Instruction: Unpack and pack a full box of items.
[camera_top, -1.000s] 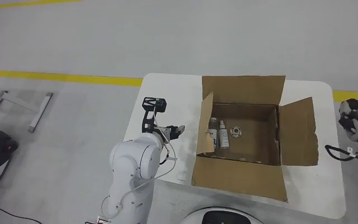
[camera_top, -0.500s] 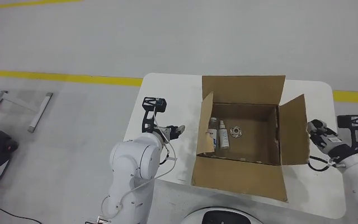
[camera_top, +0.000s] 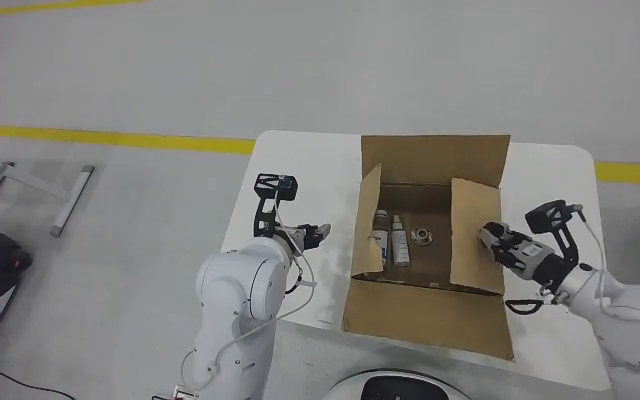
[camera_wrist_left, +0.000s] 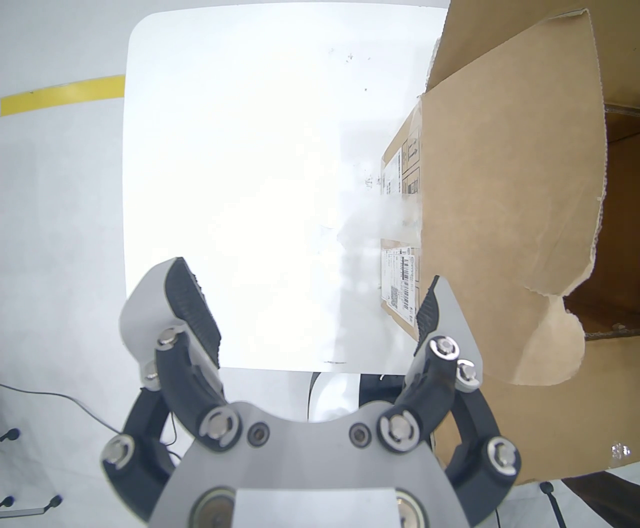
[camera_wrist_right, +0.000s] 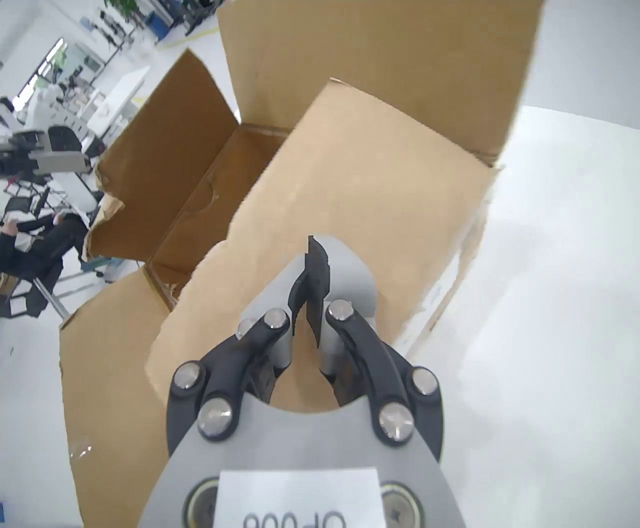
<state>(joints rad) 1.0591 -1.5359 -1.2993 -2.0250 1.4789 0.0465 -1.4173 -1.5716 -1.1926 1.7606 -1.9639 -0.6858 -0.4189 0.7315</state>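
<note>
Plain brown cardboard box (camera_top: 440, 262) on a white, round-cornered counter (camera_top: 300, 170), mouth facing straight up, four flaps in all. Nearest, the near flap (camera_top: 430, 320) folded outward and down toward the robot. Left of the box, the left hand (camera_wrist_left: 310, 295) hovering over bare counter beside the labelled outer wall, its two ribbed black pads spread wide, holding nothing. Next to it, the left flap (camera_top: 368, 225) standing nearly upright, free edge ragged and torn. On the opposite side, the right hand (camera_wrist_right: 311, 270) with fingers pinched together, nothing between them, tips at the outer face of the right flap (camera_top: 473, 235), raised and leaning inward over the mouth. Inside, on the box bottom by the left wall, two slim pale bottles (camera_top: 379, 238) (camera_top: 399, 242) lying flat side by side, long axes running near to far, capped ends toward the far wall. Just right of them, one small pale ring-shaped piece (camera_top: 422, 236). Farthest, the far flap (camera_top: 435, 158) spread back. Beyond the counter, grey floor (camera_top: 300, 60) with two yellow stripes (camera_top: 120, 138).
</note>
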